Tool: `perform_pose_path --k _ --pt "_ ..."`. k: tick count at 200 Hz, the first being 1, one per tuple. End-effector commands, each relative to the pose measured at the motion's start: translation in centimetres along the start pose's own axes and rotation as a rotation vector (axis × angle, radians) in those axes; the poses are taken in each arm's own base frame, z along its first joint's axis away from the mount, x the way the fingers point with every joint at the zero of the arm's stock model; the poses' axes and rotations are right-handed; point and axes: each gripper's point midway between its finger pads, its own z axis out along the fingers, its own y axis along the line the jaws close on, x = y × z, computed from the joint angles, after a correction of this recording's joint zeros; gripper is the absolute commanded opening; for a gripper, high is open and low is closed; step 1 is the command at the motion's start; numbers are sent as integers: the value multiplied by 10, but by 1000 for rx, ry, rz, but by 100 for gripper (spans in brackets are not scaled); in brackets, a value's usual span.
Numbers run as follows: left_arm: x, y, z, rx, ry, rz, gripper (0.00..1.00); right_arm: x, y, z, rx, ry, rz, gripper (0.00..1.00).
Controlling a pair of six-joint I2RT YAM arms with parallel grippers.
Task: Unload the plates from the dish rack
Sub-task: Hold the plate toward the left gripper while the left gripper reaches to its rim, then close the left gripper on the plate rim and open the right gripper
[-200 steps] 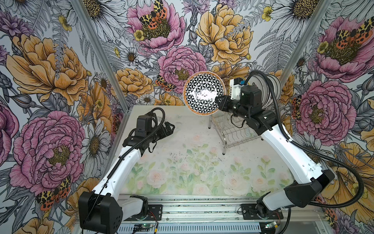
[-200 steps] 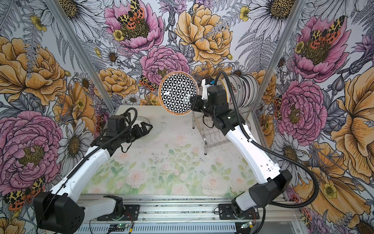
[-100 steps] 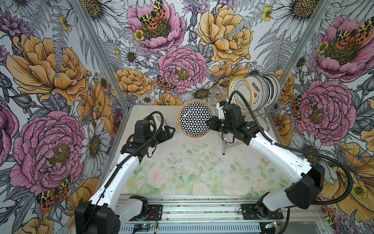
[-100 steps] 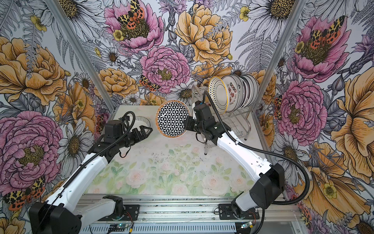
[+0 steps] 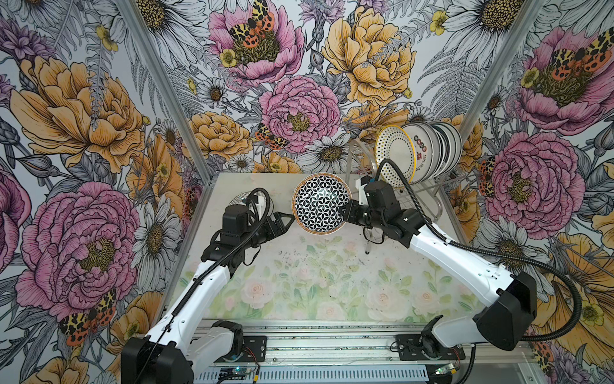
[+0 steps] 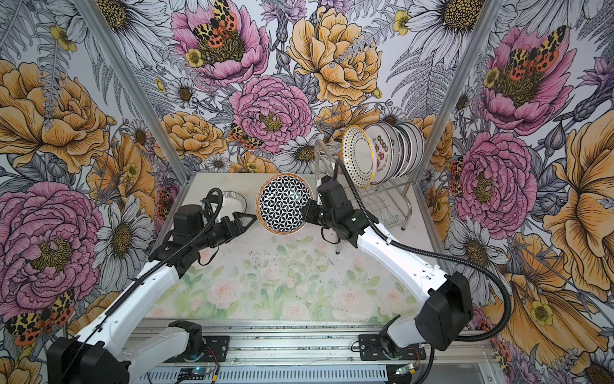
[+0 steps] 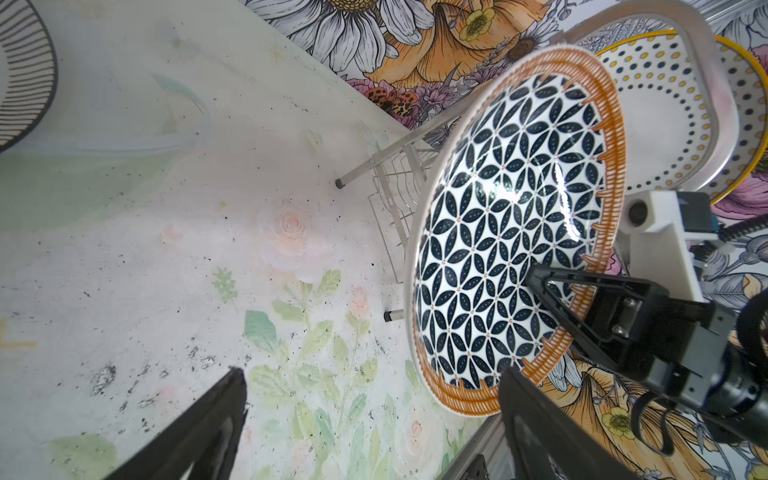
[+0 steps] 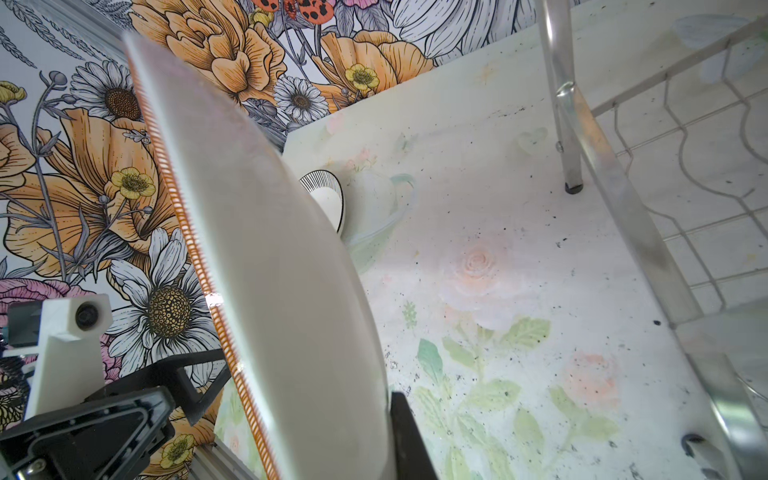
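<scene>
In both top views, the right end effector [image 5: 345, 212] clenches the black-lattice plate [image 5: 320, 204] by its rim, upright at frame centre. The left end effector [image 5: 286, 219] gapes just left of it. Other plates [image 5: 418, 154] stand in the dish rack [image 6: 382, 199], upper right.

The black-lattice plate [image 5: 320, 204] is on edge off the table, beside the steel dish rack [image 5: 420, 191] with perhaps seven upright plates [image 5: 423, 153].

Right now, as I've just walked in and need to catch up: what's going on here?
The right gripper holds a lattice-patterned plate by its rim, on edge above the table. The left gripper, open, sits beside the plate's opposite edge without gripping it. The dish rack holds other plates; a striped plate lies on the table.
</scene>
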Motion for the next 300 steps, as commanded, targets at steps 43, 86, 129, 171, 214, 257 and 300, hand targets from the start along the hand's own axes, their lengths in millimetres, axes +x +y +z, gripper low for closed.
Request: perform_pose_path --k 43,86,129,171,214,257,300 --pt "3 -21 5 82 -6 30 94 -31 51 -49 -199 -189 -28 0" --pt "7 -32 5 100 -5 51 94 -27 56 -67 -231 -203 -47 0" --pt "14 -43 5 131 -2 58 92 -17 53 -65 -243 -192 -24 0" --pt "16 -47 10 153 0 52 78 -6 51 -63 -256 -177 -6 0" --pt "21 -52 18 160 22 50 57 -2 53 -67 -286 -175 3 0" --pt "28 -54 25 165 48 45 40 2 52 -67 -302 -171 10 0" --pt "35 -47 32 149 81 33 21 4 52 -64 -312 -168 9 0"
